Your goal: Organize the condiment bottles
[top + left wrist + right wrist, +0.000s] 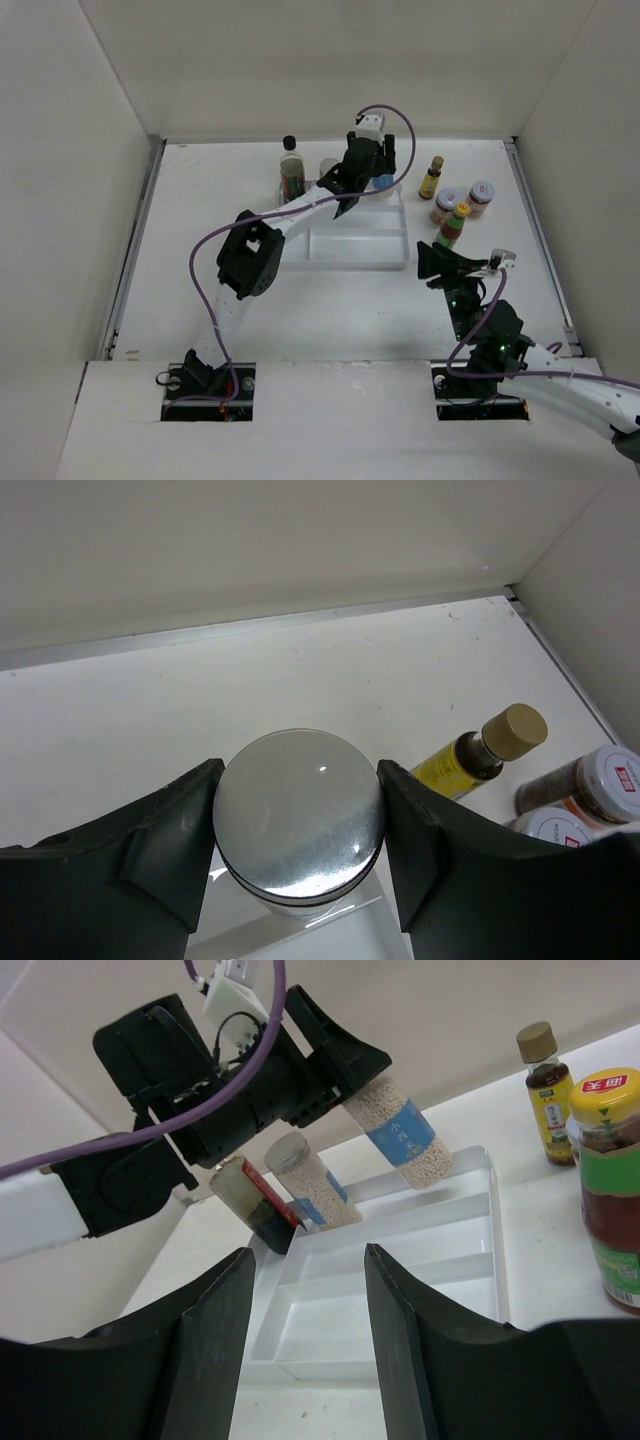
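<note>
My left gripper (300,780) is clamped on a blue-labelled jar of white grains (405,1130), one finger on each side of its shiny silver lid. That arm reaches across the counter (200,200) to the far right corner of the pale divided plastic tray (360,262). From the right wrist camera the jar hangs tilted with its base low over that corner. I cannot tell whether the base touches the tray floor.

At the tray's far left corner stands a dark bottle with a black cap (291,175). A second jar of white grains with a grey lid (305,1182) is just beside it, on its right. I cannot make out which compartment each one occupies.

Four more are on the counter to the right of the tray, outside it. The small yellow-labelled bottle with a tan cap (431,180) is farthest back. Two white-lidded jars with red labels (447,205) (481,197) sit side by side nearer to me. The red-sauce bottle with a yellow cap (453,226) is nearest, just in front of the left one of those jars.

My right gripper (310,1260) is held high by the tray's near right corner with its jaws apart and nothing between them. The red-sauce bottle is near it, just beyond and to its right.
</note>
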Tool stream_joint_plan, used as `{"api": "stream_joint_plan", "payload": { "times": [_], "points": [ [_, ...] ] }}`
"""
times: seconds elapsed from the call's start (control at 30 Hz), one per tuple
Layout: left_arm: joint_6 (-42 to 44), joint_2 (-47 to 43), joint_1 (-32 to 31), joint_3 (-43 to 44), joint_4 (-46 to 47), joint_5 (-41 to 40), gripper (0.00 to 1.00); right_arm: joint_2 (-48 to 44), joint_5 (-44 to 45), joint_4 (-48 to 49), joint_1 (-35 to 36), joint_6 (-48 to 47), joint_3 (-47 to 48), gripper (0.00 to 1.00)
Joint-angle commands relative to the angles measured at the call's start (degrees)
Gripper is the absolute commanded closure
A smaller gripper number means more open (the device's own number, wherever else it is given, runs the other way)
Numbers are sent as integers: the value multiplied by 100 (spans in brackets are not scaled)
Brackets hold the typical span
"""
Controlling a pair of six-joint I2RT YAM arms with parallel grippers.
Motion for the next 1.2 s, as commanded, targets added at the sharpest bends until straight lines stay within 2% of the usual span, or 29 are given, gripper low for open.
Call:
{"api": "stream_joint_plan", "payload": {
  "times": [0.0,0.2,0.27,0.3,0.43,0.47,0.6,0.83,0.93,1.07,1.17],
  "points": [
    [-68,44,-45,359,582,107,67,-101,53,295,64,-108,107,45],
    [-15,317,-62,297,591,10,64,-101,79,295,126,-99,89,44],
    [2,317,-71,192,617,1,57,-101,88,295,134,-134,98,43],
    [2,291,-80,122,643,1,51,-110,88,295,134,-134,106,41],
    [11,11,-150,-168,740,1,13,-84,53,304,134,-151,185,35],
    [11,-51,-159,-221,775,-8,0,-75,44,304,134,-177,220,35],
    [64,-411,-264,-362,898,19,0,-83,53,339,152,-292,352,38],
    [256,-1465,-484,-924,1521,-42,0,-198,61,348,354,-722,870,59],
    [432,-1905,-589,-1196,1855,-236,0,-102,-44,532,407,-994,1230,65],
    [477,-2800,-642,-1880,1997,-210,0,319,-80,718,407,-1372,1731,66],
    [398,-3836,-503,-2942,2058,-297,0,978,192,359,250,-1706,2170,65]
  ]
}}
